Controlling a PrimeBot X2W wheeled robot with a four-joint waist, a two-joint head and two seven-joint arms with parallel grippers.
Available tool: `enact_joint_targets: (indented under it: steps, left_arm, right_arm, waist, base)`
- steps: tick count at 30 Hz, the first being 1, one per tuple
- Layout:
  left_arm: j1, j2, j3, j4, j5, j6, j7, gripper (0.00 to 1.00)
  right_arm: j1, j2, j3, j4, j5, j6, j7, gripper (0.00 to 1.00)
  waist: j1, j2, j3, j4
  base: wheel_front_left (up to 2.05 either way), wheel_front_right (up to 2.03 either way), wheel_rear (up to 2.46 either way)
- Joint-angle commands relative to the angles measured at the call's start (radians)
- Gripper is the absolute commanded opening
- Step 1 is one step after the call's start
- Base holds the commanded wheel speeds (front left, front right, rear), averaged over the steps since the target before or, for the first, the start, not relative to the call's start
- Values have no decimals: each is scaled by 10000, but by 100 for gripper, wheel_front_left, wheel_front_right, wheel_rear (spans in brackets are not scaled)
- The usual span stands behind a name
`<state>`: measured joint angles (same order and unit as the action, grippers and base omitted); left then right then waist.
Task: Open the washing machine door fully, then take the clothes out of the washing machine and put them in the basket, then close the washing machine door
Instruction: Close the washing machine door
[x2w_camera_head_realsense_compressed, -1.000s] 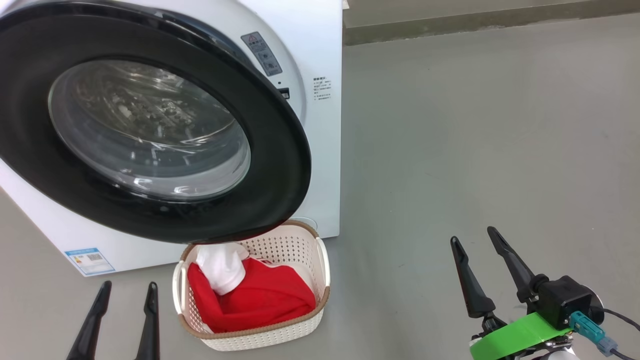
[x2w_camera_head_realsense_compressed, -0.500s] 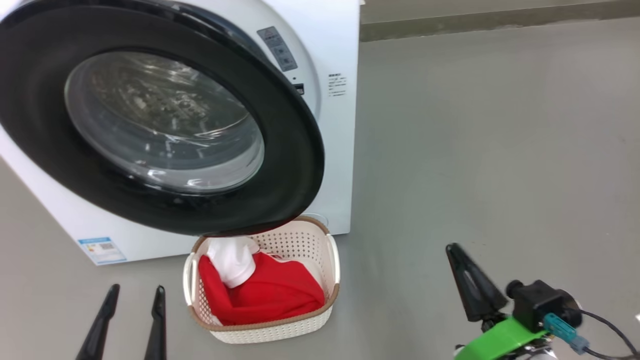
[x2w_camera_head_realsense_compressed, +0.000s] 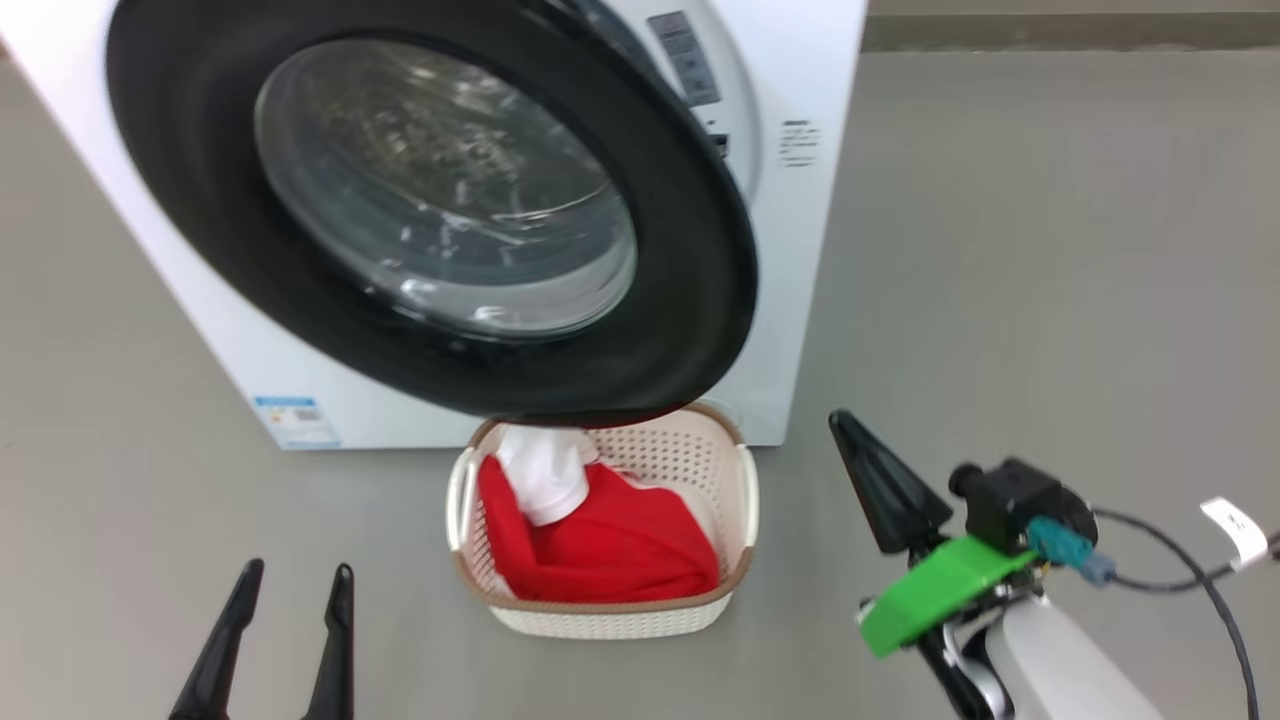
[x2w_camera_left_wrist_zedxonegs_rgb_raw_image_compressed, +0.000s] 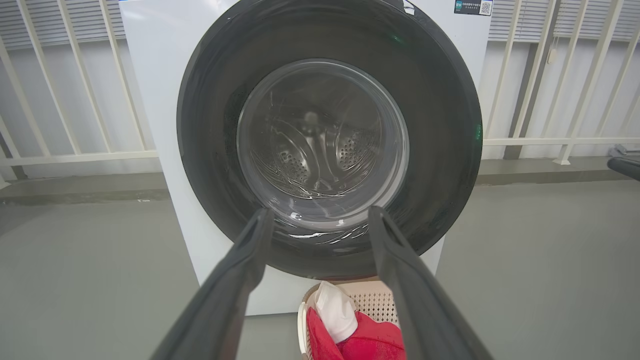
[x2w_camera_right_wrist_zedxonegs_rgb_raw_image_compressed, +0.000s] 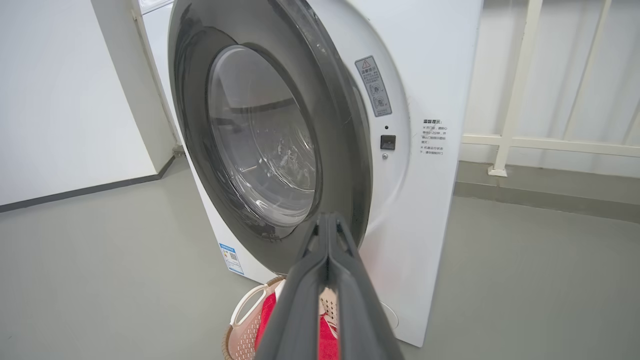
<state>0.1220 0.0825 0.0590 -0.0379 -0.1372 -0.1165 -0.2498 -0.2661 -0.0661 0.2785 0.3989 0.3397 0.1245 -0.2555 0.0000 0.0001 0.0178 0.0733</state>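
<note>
**Head view**
- Washing machine (x2w_camera_head_realsense_compressed: 820, 250): a white box is standing on the grey floor (x2w_camera_head_realsense_compressed: 1050, 300).
- Door (x2w_camera_head_realsense_compressed: 700, 300): black-rimmed with a glass centre, it is hanging out over the basket's far rim.
- Basket (x2w_camera_head_realsense_compressed: 600, 620): it is sitting on the floor just in front of the machine.
- Clothes (x2w_camera_head_realsense_compressed: 610, 550): red with a white part, they are lying inside the basket.
- Left jaws: they are standing apart and holding nothing, with the fingers (x2w_camera_head_realsense_compressed: 332, 640) pointing up left of the basket.
- Right jaws: they are pressing together on nothing, forming one dark wedge (x2w_camera_head_realsense_compressed: 885, 490) right of the basket.
- Writing: a blue label (x2w_camera_head_realsense_compressed: 295, 422), a grey sticker (x2w_camera_head_realsense_compressed: 683, 58) and a block of print (x2w_camera_head_realsense_compressed: 800, 143) are showing on the machine, all too small to read.
- Right arm: it is carrying a green band (x2w_camera_head_realsense_compressed: 935, 590), a cable (x2w_camera_head_realsense_compressed: 1180, 570) and a white tag (x2w_camera_head_realsense_compressed: 1237, 525).

**Left wrist view**
- Door: it is facing the camera squarely, and the perforated drum (x2w_camera_left_wrist_zedxonegs_rgb_raw_image_compressed: 320, 155) is showing through the glass.
- Writing: a dark code label (x2w_camera_left_wrist_zedxonegs_rgb_raw_image_compressed: 472, 6) is sitting at the machine's top corner, unreadable.
- Backdrop: a white railing (x2w_camera_left_wrist_zedxonegs_rgb_raw_image_compressed: 75, 155) is running behind the machine.
- Clothes: they are peeking in at the bottom edge between the spread fingers.

**Right wrist view**
- Door: seen from its edge, it is standing ajar, off the machine's front.
- Grey sticker: it is showing a warning triangle above small pictograms.
- Latch socket (x2w_camera_right_wrist_zedxonegs_rgb_raw_image_compressed: 387, 142): a small dark square is sitting below the sticker.
- Print: short lines are running beside the socket, too fine to read.
- Blue label: it is carrying a square code.
- Wall (x2w_camera_right_wrist_zedxonegs_rgb_raw_image_compressed: 65, 100): white, it is standing at the left.
- Right jaws: the closed fingers are rising in front of the door's lower rim and the basket.
</note>
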Motion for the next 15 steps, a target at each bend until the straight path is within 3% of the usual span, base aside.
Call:
enact_joint_targets:
  steps: [1, 15]
  left_arm:
    - [-478, 41, 286, -287, -120, -62, -120, 100]
    - [-1393, 30, 13, -417, -265, -124, -120, 100]
  right_arm:
    - [-606, -65, 292, -48, 108, 62, -63, 0]
    - [-4064, -643, 1502, 1678, 896, 62, -63, 0]
  waist:
    - [0, -1, 351, 536]
    - [0, -1, 1776, 1471]
  base:
    - [0, 0, 0]
    - [0, 0, 0]
